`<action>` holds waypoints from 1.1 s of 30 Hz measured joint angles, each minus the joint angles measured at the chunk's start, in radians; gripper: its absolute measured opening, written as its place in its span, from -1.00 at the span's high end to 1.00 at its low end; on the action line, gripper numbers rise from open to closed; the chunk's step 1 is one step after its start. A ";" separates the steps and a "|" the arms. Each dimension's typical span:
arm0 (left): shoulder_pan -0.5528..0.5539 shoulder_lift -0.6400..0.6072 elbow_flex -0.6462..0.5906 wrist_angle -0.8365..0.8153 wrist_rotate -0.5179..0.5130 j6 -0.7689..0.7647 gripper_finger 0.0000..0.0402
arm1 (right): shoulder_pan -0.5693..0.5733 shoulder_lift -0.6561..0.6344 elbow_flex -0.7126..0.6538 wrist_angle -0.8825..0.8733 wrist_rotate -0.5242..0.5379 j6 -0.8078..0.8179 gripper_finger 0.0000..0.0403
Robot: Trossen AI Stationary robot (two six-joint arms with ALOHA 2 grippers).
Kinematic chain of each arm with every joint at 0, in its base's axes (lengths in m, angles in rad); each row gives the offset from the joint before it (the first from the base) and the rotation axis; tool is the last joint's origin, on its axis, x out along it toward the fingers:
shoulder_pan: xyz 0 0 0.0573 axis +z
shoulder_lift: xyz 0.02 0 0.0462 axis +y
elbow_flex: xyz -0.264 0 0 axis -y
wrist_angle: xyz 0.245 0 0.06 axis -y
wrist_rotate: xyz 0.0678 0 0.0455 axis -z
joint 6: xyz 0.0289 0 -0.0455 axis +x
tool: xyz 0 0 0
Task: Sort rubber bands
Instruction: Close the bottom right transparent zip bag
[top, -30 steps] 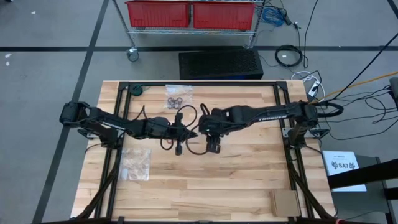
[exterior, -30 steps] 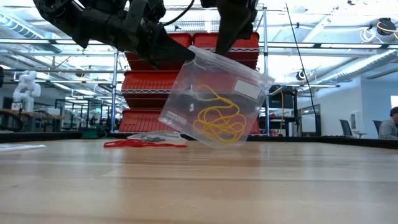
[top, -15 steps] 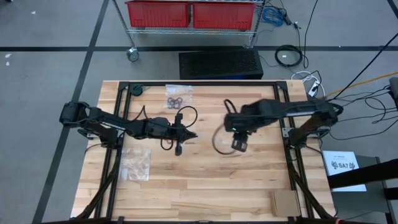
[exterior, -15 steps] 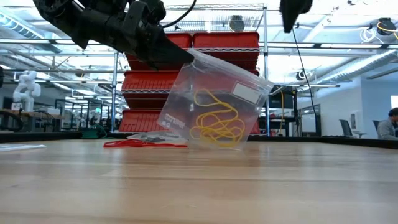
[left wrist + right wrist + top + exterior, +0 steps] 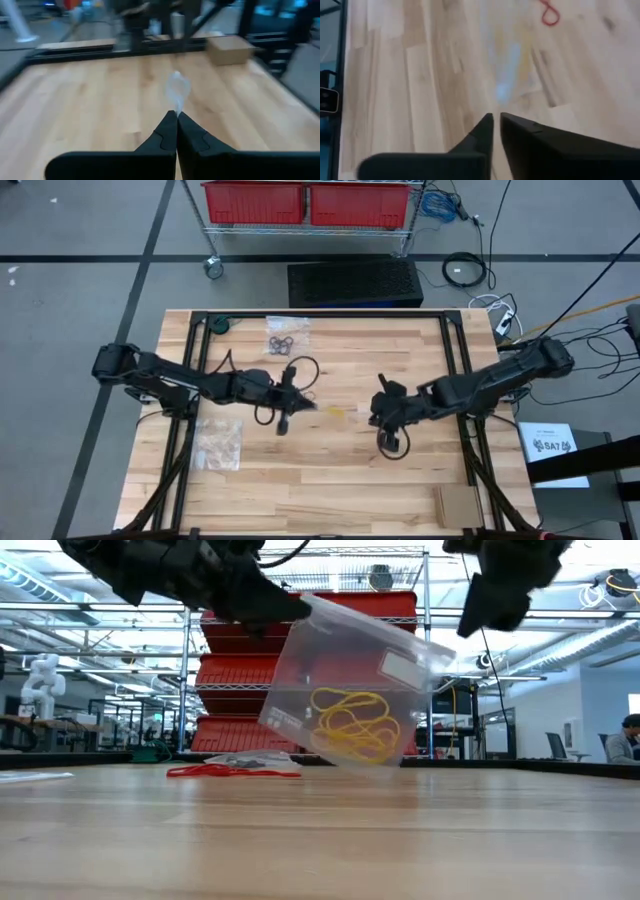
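A clear plastic bag (image 5: 350, 680) with yellow rubber bands (image 5: 355, 732) in its lower part hangs tilted over the middle of the table. My left gripper (image 5: 300, 608) is shut on it. In the high view the bag shows as a faint sheen (image 5: 335, 410) just right of that gripper (image 5: 310, 404). My right gripper (image 5: 378, 414) hangs above the table to the bag's right, tipped down, its fingertips (image 5: 496, 119) nearly together on nothing. Red rubber bands (image 5: 232, 772) lie loose on the wood behind the bag. My left gripper pinches the bag's upper edge (image 5: 176, 100) between its two fingertips, coming almost level from the table's left side. The bag hangs slanting below and beyond the fingers, its bottom just clear of the table, the yellow bands gathered low inside.
A clear bag with black bands (image 5: 287, 335) lies near the far edge. Another clear bag (image 5: 218, 442) lies at the near left. A cardboard box (image 5: 458, 505) sits at the near right corner. Black frame rails (image 5: 460, 395) run along the table's sides.
My right gripper has drawn away from the bag's top, gone toward the table's right edge and sunk lower. The bag stays hanging from my left gripper; it has swung a little and sits slightly higher, the yellow bands settling in its lower part.
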 joint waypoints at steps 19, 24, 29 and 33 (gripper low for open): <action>-0.050 0.246 0.009 0.344 0.082 -0.077 0.30 | 0.038 0.018 -0.051 0.271 0.016 0.083 1.00; -0.050 0.243 0.009 0.318 0.088 -0.108 0.16 | 0.038 0.095 -0.051 0.309 0.015 0.058 1.00; -0.050 0.235 0.009 0.242 0.087 -0.108 0.17 | 0.032 0.197 -0.051 0.260 0.044 -0.018 1.00; -0.071 0.235 0.009 0.112 0.090 -0.108 0.31 | -0.045 0.281 -0.051 0.278 0.081 -0.128 1.00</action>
